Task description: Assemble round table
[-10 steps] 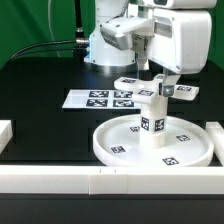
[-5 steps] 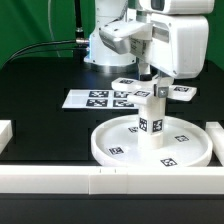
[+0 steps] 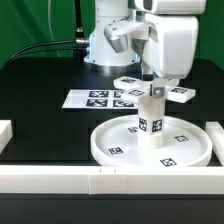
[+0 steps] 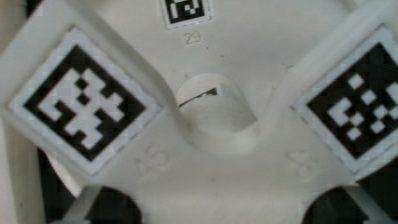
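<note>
The large rimmed round disc (image 3: 118, 146) lies on the black table toward the exterior view's right. The short cylinder leg (image 3: 152, 122) stands upright in its middle. The cross-shaped foot (image 3: 181, 94) sits level on top of the leg. My gripper (image 3: 156, 84) comes straight down on the foot and is shut on it. In the wrist view the foot (image 4: 214, 115) fills the frame, with a tag on each arm. My gripper (image 4: 221, 206) straddles it, with a dark fingertip (image 4: 111, 206) at each side.
The marker board (image 3: 92, 98) lies flat behind the disc. White border rails run along the front (image 3: 90, 181), with ends at the exterior view's left (image 3: 5, 131) and right (image 3: 216, 131). The arm's base (image 3: 104, 45) stands at the back.
The hand has turned a little about its vertical axis. The foot's arms have shifted slightly with it. The foot stays on top of the leg; the disc and leg have not moved.
</note>
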{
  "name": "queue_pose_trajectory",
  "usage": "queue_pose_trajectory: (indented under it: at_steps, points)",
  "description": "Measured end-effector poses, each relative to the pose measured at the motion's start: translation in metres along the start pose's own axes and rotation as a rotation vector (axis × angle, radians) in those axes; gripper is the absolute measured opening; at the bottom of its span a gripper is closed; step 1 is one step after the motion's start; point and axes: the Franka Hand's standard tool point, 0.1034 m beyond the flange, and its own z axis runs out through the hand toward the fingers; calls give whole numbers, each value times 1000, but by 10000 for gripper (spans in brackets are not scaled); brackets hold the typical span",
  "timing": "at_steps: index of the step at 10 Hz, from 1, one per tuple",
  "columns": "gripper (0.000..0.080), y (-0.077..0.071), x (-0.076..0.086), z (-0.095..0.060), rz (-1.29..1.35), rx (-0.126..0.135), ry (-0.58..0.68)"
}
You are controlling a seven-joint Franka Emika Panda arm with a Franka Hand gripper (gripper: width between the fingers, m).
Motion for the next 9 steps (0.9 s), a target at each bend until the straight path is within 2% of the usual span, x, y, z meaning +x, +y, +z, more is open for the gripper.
queue_pose_trajectory:
  at_steps: [2, 4, 5, 9]
  points:
    - [439, 0, 3, 0, 264, 0, 2]
    - [440, -3, 7, 0, 554, 11, -1]
    - [440, -4, 6, 0, 642, 25, 3]
    - [440, -3, 7, 0, 889, 25, 7]
